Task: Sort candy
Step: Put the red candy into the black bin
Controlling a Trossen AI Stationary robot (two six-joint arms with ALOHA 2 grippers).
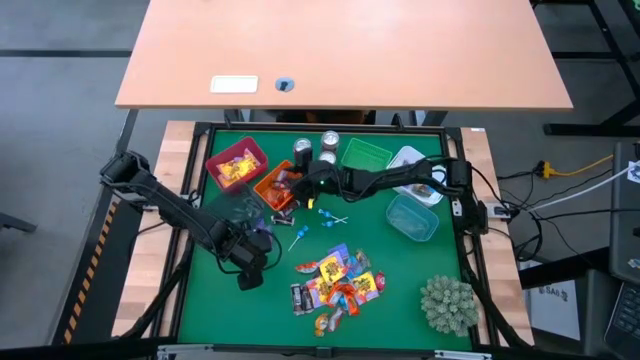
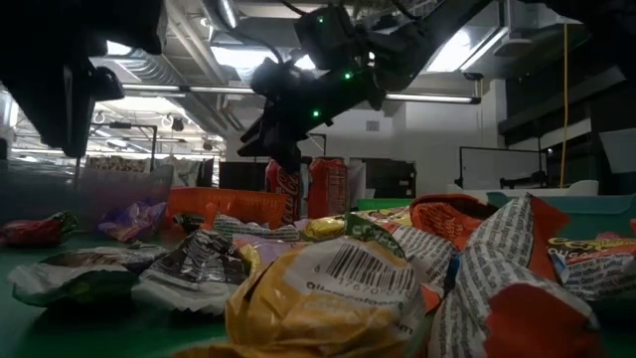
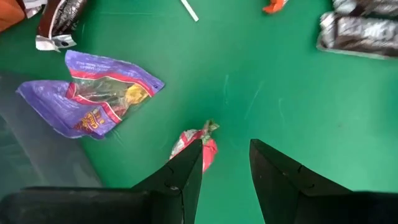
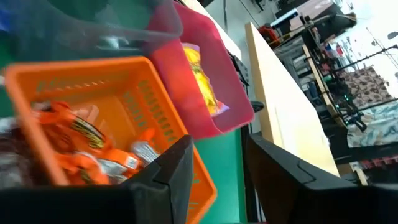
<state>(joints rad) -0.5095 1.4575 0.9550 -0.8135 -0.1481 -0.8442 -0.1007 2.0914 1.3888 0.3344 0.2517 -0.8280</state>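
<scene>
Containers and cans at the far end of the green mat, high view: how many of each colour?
Red basket: 1
Orange basket: 1
Green basket: 1
White tub: 1
Teal tub: 1
Clear tub: 1
Soda cans: 3
Total: 9

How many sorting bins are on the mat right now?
5, in a row at the far edge: red plastic basket, orange plastic basket, green plastic basket, white tray and clear teal tub. A sixth, transparent one may sit beside the orange basket.
</scene>
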